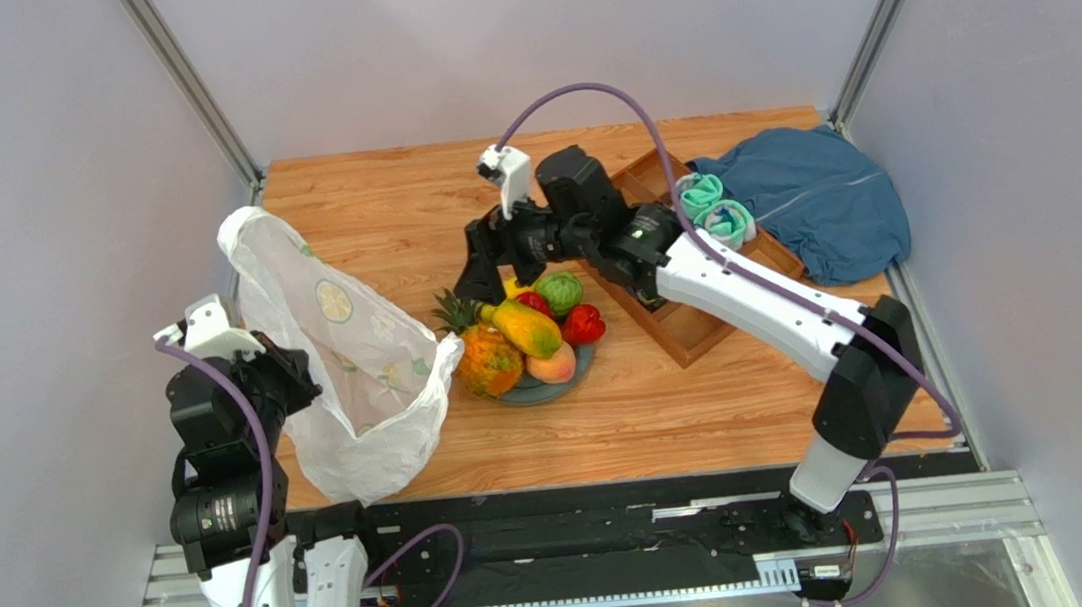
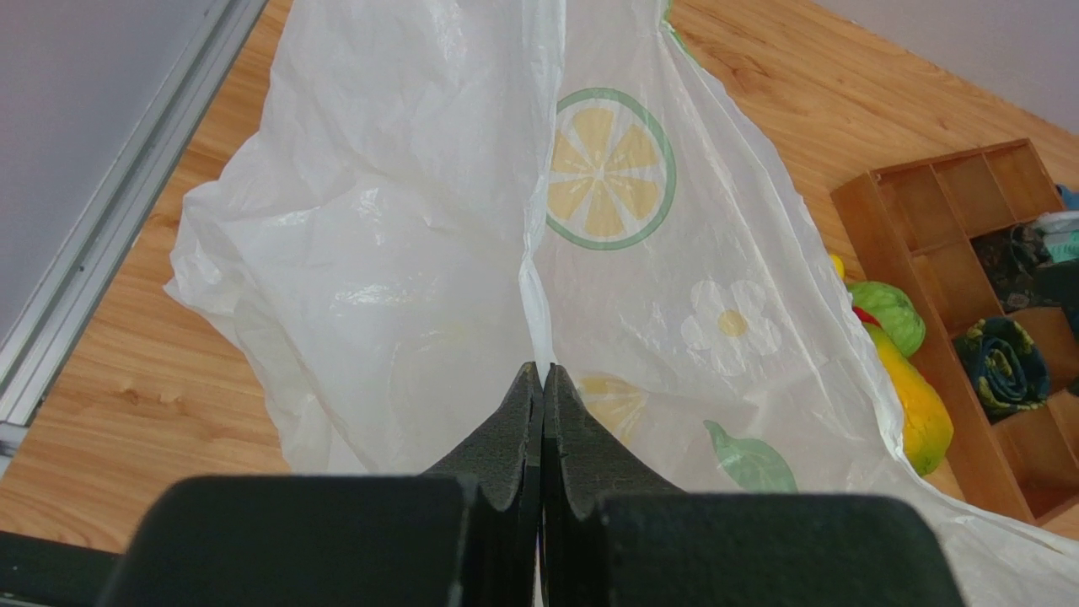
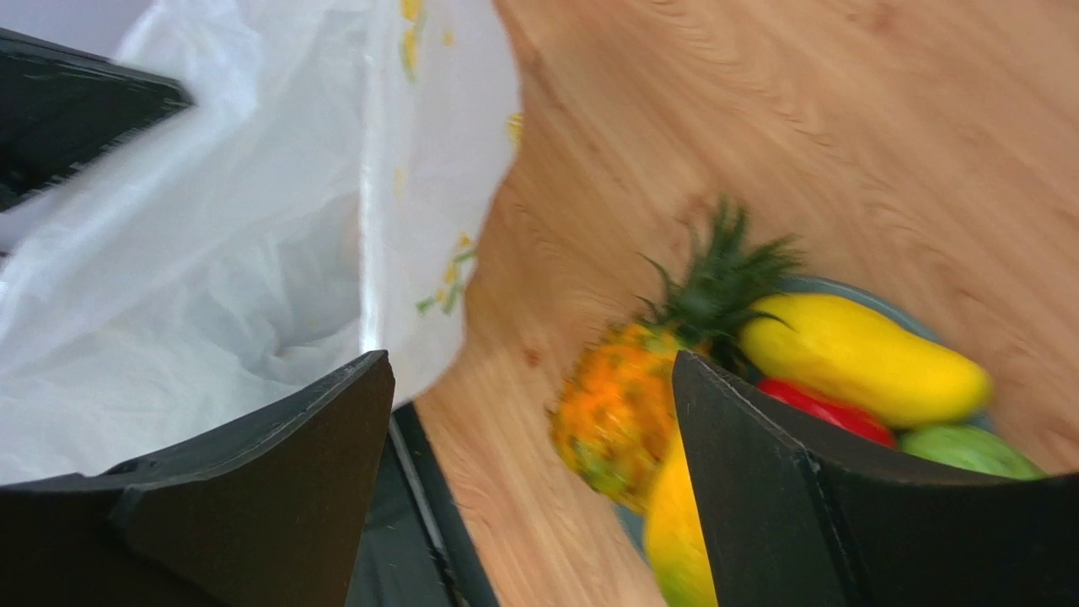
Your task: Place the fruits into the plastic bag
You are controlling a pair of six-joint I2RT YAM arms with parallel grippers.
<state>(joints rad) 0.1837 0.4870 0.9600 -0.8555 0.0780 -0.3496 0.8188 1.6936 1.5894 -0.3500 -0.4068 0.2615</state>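
One plastic bag (image 1: 341, 355) stands at the table's left side, held up by the left gripper (image 2: 542, 380), whose fingers are pressed together on a fold of the film. The right gripper (image 3: 532, 380) is spread wide and holds nothing, positioned above the far-left edge of the fruit pile. One plate (image 1: 580, 372) beside the bag carries the fruits: one pineapple (image 1: 482, 355), one mango (image 1: 527, 328), one peach (image 1: 554, 366), one green round fruit (image 1: 558, 291) and two red fruits (image 1: 583, 325). One banana (image 3: 861, 354) shows in the right wrist view.
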